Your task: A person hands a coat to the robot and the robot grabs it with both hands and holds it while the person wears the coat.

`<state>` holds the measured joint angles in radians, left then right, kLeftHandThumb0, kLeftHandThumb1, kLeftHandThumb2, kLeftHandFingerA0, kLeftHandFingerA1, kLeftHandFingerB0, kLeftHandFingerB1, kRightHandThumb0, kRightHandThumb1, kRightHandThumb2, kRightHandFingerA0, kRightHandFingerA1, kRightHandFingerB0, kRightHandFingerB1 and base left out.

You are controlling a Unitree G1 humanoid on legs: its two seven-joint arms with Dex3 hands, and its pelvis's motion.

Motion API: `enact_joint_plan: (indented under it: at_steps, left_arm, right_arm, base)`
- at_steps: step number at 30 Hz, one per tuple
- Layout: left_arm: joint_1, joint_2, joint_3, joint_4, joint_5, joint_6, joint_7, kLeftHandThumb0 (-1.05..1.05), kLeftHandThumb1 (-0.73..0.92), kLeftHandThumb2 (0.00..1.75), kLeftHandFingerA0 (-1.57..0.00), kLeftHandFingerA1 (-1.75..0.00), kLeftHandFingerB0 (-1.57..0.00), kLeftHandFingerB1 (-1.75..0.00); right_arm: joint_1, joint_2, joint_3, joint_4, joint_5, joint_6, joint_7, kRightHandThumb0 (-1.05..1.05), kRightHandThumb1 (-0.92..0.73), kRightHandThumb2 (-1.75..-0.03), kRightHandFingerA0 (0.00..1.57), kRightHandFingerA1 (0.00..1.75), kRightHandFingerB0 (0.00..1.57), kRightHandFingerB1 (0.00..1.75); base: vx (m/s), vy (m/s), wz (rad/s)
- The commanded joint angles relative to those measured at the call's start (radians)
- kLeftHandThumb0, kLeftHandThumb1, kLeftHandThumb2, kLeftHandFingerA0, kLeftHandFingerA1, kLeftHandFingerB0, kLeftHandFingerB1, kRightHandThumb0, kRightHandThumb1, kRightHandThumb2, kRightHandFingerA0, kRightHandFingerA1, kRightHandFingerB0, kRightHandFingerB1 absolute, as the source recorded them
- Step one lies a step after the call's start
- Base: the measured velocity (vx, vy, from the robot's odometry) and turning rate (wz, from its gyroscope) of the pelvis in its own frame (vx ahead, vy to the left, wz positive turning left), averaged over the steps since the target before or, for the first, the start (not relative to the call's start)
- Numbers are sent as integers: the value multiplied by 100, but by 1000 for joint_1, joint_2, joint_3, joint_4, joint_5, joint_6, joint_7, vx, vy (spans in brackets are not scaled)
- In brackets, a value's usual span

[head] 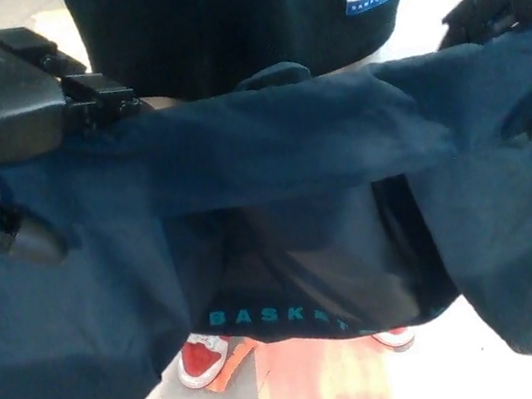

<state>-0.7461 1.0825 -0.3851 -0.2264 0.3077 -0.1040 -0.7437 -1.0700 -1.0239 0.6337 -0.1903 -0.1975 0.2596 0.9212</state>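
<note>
Coat point(268, 148): navy, stretched between my two hands, its sides hanging below | left hand point(0, 120): fingers closed on coat's upper edge | right hand point(519, 7): fingers clamp the other end | person point(236, 12): dark top, just beyond coat | red shoes point(202, 359): on floor below

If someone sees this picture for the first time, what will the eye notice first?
A dark blue coat stretched wide across the picture, held up at its left end by the robot's left hand and at its right end by the right hand. Below it, on the floor, a person's red shoe.
</note>
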Motion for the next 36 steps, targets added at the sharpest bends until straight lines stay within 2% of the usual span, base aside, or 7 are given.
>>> enact_joint_plan:
  at_steps: [1, 3, 12, 18, 25, 26, 36]
  left_arm:
    - [153, -42, 50, 57, 231, 30, 202, -54, 57, 62, -91, -154, -72, -140]
    - [214, -97, 76, 96, 335, 28, 424, -48, 86, 65, -103, -104, -90, -77]
    - [253, -224, 104, 213, 412, 105, 677, -37, 84, 64, -95, -135, -81, -102]
    - [202, -311, 110, 343, 428, 92, 843, -38, 80, 69, -88, -163, -75, -133]
    - [180, -461, 96, 416, 420, 88, 979, -38, 81, 69, -91, -161, -72, -144]
    - [187, -489, 87, 425, 424, 89, 1002, -38, 84, 65, -93, -155, -72, -145]
    - [232, -606, 90, 561, 480, 93, 1281, -34, 85, 65, -82, -175, -60, -160]
  right_arm:
    - [163, 5, -76, 15, -247, -110, -261, -58, -72, -61, 93, 153, 88, 116]
    - [238, 40, -125, 40, -262, -164, -414, -51, -92, -70, 93, 136, 87, 95]
    - [380, 167, -191, 70, -313, -180, -663, -32, -72, -113, 96, 97, 86, 88]
    - [425, 224, -265, 110, -307, -218, -785, -38, -90, -67, 78, 52, 66, 49]
    - [601, 266, -433, 36, -255, -186, -865, -32, -71, -112, 95, 90, 87, 82]
    - [653, 272, -472, 12, -250, -190, -877, -39, -91, -66, 103, 93, 94, 73]
    - [770, 401, -619, 15, -279, -260, -1096, -30, -85, -65, 94, 120, 71, 70]
  base:
    - [0, 0, 0]
    - [0, 0, 0]
    - [0, 0, 0]
    - [0, 0, 0]
    - [0, 0, 0]
    - [0, 0, 0]
    - [0, 0, 0]
